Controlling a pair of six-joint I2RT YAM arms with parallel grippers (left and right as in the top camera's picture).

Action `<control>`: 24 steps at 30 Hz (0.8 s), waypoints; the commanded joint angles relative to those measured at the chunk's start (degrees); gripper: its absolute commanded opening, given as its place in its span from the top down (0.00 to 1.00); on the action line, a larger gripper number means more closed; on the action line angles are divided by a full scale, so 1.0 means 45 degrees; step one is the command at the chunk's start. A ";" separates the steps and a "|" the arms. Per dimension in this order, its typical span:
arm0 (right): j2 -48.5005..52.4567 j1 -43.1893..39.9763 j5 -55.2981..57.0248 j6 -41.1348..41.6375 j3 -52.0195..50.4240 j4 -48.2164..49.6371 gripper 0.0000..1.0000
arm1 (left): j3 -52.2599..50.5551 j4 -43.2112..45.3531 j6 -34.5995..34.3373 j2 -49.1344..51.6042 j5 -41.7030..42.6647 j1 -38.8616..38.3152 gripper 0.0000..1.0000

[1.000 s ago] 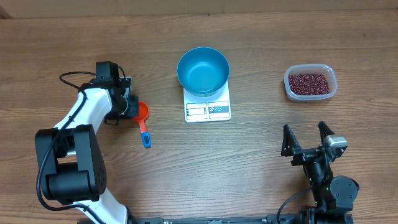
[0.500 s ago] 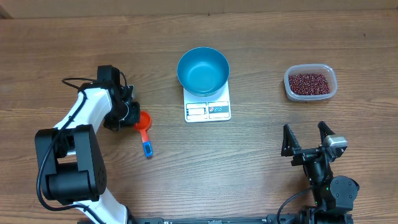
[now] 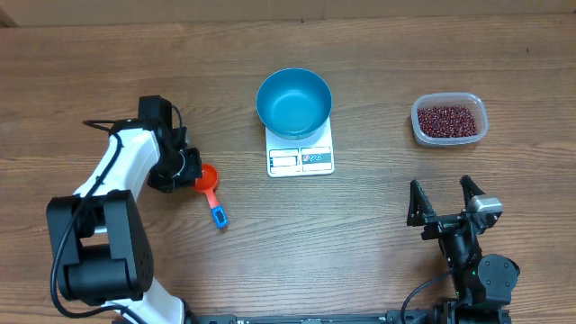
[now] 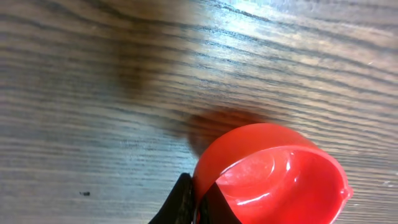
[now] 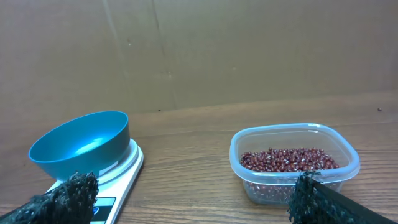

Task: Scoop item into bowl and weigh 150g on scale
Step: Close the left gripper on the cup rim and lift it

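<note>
Two claws: left claw [image 3: 189,168] tight on the rim of the red scoop [image 4: 273,174], right claw [image 3: 440,185] wide apart, empty.

Red scoop [image 3: 211,183], blue handle — possibly just off wooden table [image 3: 360,243]; clear tub [image 3: 450,142] far right.

The left gripper [image 3: 193,171], clamped on the rim of the red scoop [image 3: 209,178], moved a little toward the near edge of the table [image 3: 360,234] and slightly toward its right edge, carrying the scoop along. The scoop's blue handle [image 3: 219,214] swung, and its tip ended nearer the near edge and further right than before.
</note>
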 commanded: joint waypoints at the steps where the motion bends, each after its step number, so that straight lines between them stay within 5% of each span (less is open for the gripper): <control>1: -0.0151 -0.0015 0.0121 -0.0005 -0.0131 0.0068 0.00 | -0.0053 -0.0092 -0.1171 -0.0423 0.0481 -0.0083 0.96; 24: -0.0151 -0.0015 0.0121 -0.0010 -0.0131 0.0068 0.00 | -0.0053 -0.0005 -0.3356 -0.0423 0.0748 -0.0087 0.96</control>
